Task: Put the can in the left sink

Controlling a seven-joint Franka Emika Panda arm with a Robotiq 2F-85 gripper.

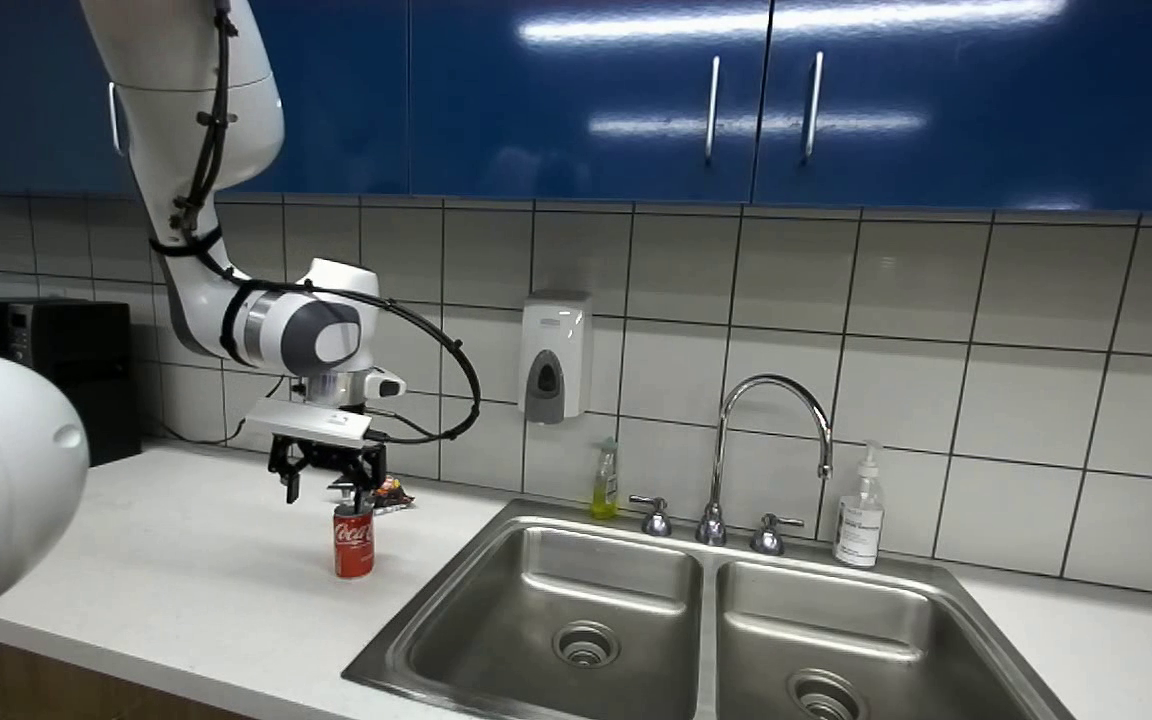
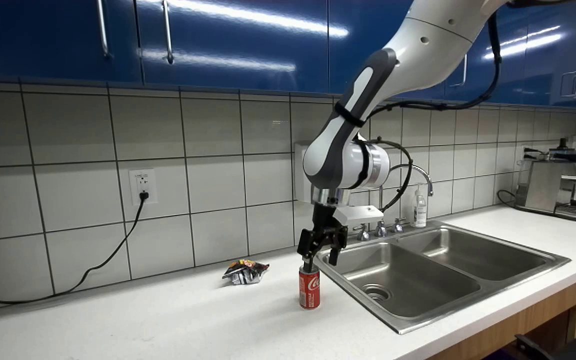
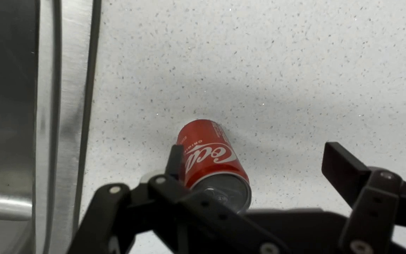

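Gripper (image 1: 328, 490) hanging with jaws spread at the top of the red can (image 1: 354, 552)

In an exterior view the red can is standing upright on the white counter (image 1: 186, 540), between the back and front edges and just beside the left edge of the left sink (image 1: 496, 650). One jaw of the gripper is overlapping the can's top; whether the two are touching cannot be told. Inside the left sink a round drain (image 1: 586, 645) is showing. The right-hand basin (image 1: 771, 640) is showing its drain too, something only this view is catching. Along the sink's back edge a faucet (image 1: 719, 455) is rising, with a small bottle (image 1: 605, 485) holding yellow-green liquid near the back left corner and a pump bottle (image 1: 860, 520) near the back right corner. A black appliance (image 1: 71, 380) is sitting far to the left, by the counter's back edge.

In an exterior view a crumpled wrapper (image 2: 246, 272) is lying in full sight near the counter's back edge. A wall outlet (image 2: 143, 184) is carrying a black cord (image 2: 102, 262), which is trailing down to that edge, and a coffee machine (image 2: 543, 187) is standing beyond the sink's right edge; both are showing in this view alone.

In the wrist view the fingers (image 3: 344, 171) are standing wide apart: one is overlapping the can's side, the other is hanging well apart from it. Only here is the can's grey top facing the camera. Down the left side the left sink's steel rim is running, with part of the dark basin beyond.
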